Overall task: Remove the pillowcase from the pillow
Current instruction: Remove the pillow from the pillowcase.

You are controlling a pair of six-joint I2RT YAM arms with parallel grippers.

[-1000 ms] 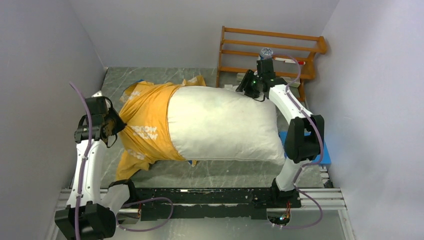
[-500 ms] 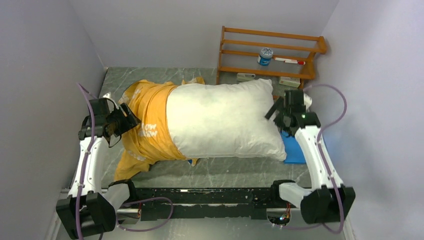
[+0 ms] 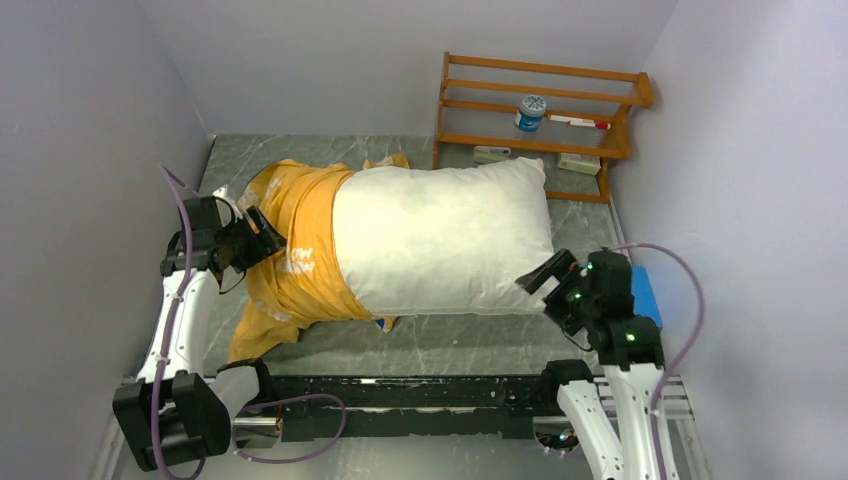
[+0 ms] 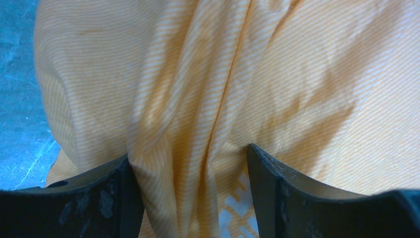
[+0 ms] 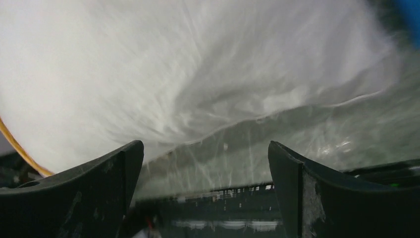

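The left gripper (image 4: 188, 163) is standing with its jaws apart, a raised fold of the yellow-orange pillowcase (image 4: 277, 74) lying between them unpinched. The right gripper (image 5: 205, 148) is hanging wide open just off the near right corner of the white pillow (image 3: 440, 235), holding nothing. The pillowcase is covering only the pillow's left end, bunching on the grey marbled table (image 3: 450, 340).

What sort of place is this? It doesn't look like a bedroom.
Probably a robot test booth, not a home: plain grey walls box in a marbled table, and the left arm and right arm stand bolted to a metal rail at its edge.
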